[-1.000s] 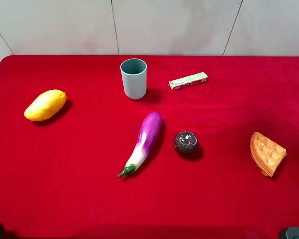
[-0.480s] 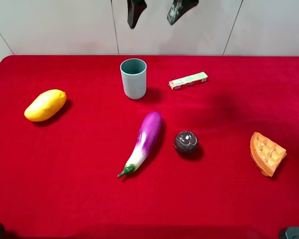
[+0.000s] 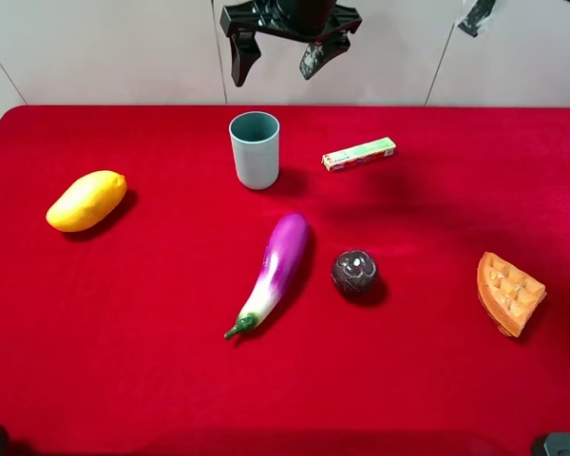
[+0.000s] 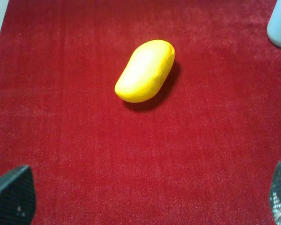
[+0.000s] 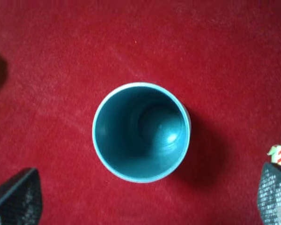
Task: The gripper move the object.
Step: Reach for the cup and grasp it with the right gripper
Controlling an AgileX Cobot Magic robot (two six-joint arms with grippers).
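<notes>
While the red tabletop [image 3: 123, 332] carries everything, the right tool [image 3: 274, 68] hangs directly above the cup [image 3: 255, 152], fingers spread wide and gripping nothing. The left tool [image 4: 146, 194] is spread too, facing the mango [image 3: 86, 200] from a distance. An eggplant [image 3: 277, 266] lies mid-tabletop. The cup stands upright behind it, near the far edge. The mango lies well left, a waffle [image 3: 509, 292] far right, and a box [image 3: 359, 153] near the cup's right.
</notes>
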